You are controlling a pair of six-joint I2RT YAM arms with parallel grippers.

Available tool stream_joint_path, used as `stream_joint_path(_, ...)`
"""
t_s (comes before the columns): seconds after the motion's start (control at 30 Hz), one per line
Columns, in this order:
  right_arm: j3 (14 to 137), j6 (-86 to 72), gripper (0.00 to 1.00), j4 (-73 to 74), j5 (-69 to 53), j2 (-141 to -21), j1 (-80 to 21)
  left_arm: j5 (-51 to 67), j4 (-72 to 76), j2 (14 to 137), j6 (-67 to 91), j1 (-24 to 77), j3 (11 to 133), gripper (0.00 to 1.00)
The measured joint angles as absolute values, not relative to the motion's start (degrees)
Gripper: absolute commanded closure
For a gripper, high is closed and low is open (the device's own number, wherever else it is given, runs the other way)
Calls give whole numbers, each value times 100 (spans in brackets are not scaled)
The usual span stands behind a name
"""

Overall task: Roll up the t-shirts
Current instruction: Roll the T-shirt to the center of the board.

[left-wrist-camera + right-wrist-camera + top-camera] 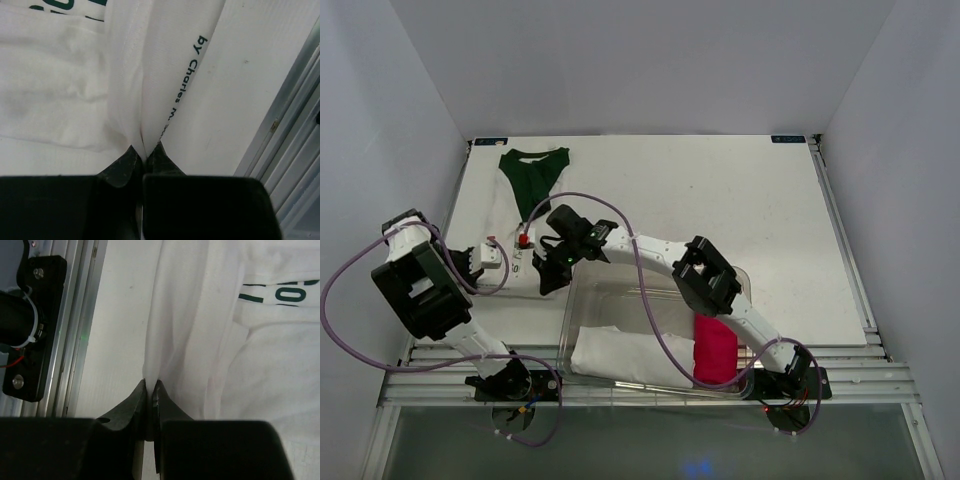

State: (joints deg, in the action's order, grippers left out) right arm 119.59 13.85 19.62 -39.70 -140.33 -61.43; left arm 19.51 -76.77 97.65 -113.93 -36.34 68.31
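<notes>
Together, left gripper (145,151) and right gripper (151,386) pinch folds of white t-shirt (60,95).

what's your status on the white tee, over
Both shut on white tee: left pincer, right pincer, pinching its edge. Tee flat, not rolled yet. Far end: its green collar part; clear bin beside right arm, nothing blocking.

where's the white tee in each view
top external: the white tee lies left of centre, its near end between the two gripper tips, its green collar part at the far end.
left wrist: the white tee fills the upper left, a fold pinched in the left gripper.
right wrist: the white tee fills the right half, its edge pinched in the right gripper.
shared landmark: the large green print, seen in both wrist views.
</notes>
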Motion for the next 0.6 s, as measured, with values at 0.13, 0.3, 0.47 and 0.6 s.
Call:
stream_joint_path(0.13, 12302, 805, 92, 1916, -4053, -14199, -5975, 2182, -7682, 10184, -11391, -3623, 7126, 88)
stream_joint_path(0.3, 12621, 309, 92, 1710, -4027, -14444, -5833, 2359, -7286, 10385, -11281, -3448, 7244, 82)
stream_joint_path(0.47, 12621, -67, 92, 1682, -3894, -14641, -5723, 2364, -6976, 10578, -10916, -3208, 7303, 67)
stream_joint_path(0.6, 12621, -198, 92, 1697, -3760, -14733, -5706, 2375, -6608, 10667, -10595, -3144, 7301, 54)
